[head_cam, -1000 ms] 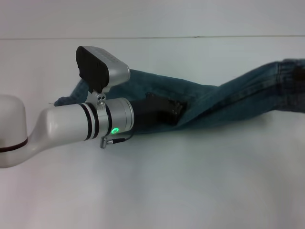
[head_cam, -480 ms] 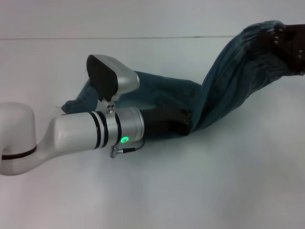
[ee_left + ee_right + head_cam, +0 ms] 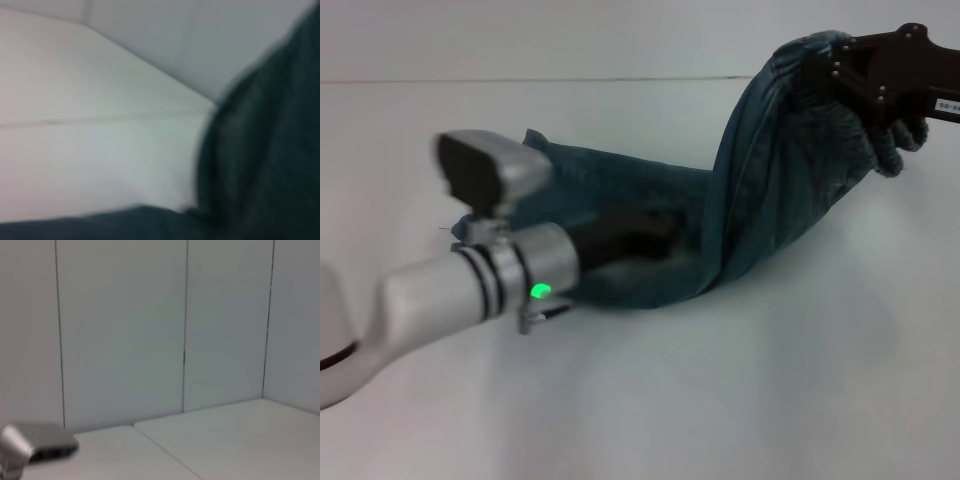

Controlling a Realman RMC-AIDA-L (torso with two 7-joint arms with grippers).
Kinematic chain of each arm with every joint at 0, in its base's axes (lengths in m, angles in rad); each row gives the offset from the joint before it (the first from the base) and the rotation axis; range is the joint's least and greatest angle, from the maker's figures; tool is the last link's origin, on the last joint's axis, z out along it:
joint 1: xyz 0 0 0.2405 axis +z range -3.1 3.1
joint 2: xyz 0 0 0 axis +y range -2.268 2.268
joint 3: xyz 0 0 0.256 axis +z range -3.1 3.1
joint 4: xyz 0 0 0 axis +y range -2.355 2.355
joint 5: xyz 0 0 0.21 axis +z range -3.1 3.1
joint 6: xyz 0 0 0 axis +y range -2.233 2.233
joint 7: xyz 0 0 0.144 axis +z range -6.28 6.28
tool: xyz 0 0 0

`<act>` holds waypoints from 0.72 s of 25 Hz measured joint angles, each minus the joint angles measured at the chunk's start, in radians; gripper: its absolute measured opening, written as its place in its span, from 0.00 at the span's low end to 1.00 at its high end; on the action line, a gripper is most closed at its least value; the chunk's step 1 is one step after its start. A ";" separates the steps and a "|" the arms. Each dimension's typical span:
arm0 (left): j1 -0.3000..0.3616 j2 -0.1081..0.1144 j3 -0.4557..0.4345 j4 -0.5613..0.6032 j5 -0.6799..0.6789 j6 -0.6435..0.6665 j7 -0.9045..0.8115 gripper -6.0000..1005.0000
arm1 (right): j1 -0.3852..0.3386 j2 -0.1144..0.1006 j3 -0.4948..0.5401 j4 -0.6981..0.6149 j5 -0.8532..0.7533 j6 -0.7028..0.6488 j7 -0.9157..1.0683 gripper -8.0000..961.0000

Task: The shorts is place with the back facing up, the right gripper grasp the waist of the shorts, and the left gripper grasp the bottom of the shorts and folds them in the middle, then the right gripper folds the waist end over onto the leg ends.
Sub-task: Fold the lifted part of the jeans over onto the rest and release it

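Right tool (image 3: 840, 70) has risen higher since a half-second ago, clenched on the waist of the shorts (image 3: 820, 55), lifting the shorts (image 3: 760, 190) off the white surface (image 3: 740, 400); left tool (image 3: 650, 235) low on denim, grip cannot be told; bare surface ahead.

Bare table (image 3: 740, 400) lies open below the draped shorts (image 3: 760, 210).

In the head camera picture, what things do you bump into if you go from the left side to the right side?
The left gripper on its white and silver arm → the shorts rising from the table → the right gripper, holding the waist of the shorts up high.
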 joint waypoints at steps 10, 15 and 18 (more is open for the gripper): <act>0.268 0.000 -0.483 0.154 0.068 0.180 0.116 0.01 | 0.042 -0.036 -0.100 0.027 -0.005 0.050 0.032 0.06; 0.332 0.000 -0.685 0.177 0.139 0.312 0.119 0.01 | 0.109 -0.061 -0.219 0.046 -0.019 0.124 0.060 0.06; 0.370 -0.001 -0.753 0.183 0.150 0.368 0.119 0.01 | 0.174 -0.071 -0.271 0.090 -0.055 0.156 0.057 0.06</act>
